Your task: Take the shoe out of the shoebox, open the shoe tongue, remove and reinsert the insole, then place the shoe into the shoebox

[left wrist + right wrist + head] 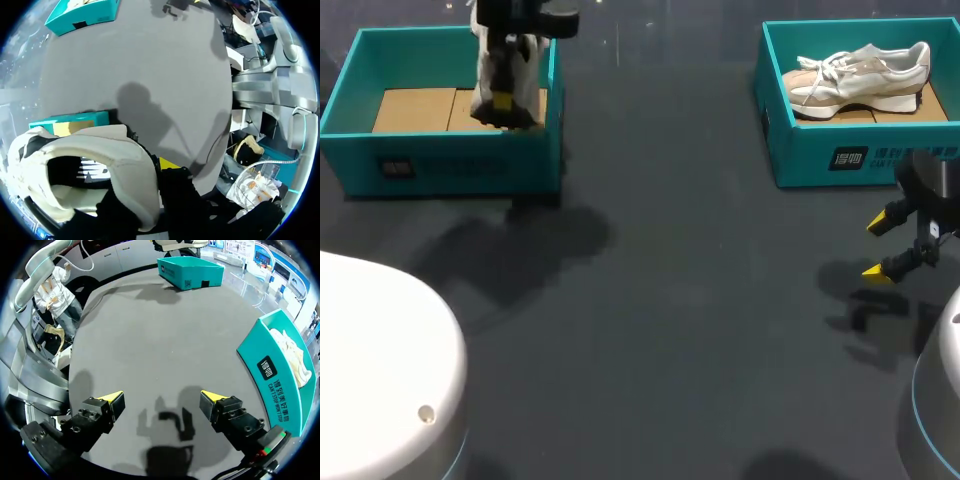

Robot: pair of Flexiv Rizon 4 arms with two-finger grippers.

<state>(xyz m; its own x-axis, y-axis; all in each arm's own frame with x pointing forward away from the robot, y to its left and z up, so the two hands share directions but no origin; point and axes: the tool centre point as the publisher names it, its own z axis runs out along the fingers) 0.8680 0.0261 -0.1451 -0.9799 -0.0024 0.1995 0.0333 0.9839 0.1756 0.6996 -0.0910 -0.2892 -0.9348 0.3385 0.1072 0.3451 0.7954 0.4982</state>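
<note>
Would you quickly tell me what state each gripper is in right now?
Left gripper: closed on the shoe, above the left shoebox.
Right gripper: jaws open, holding nothing.

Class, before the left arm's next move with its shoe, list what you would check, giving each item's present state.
1. Left pincer shut on the shoe: ok.
2. Shoe clear of the left shoebox walls: cannot tell.
3. Right pincer open, over the table: ok.
4. Right pincer apart from the right shoebox: ok.
5. Second shoe lying inside the right shoebox: ok.
6. Insole seated in the held shoe: cannot tell.
</note>
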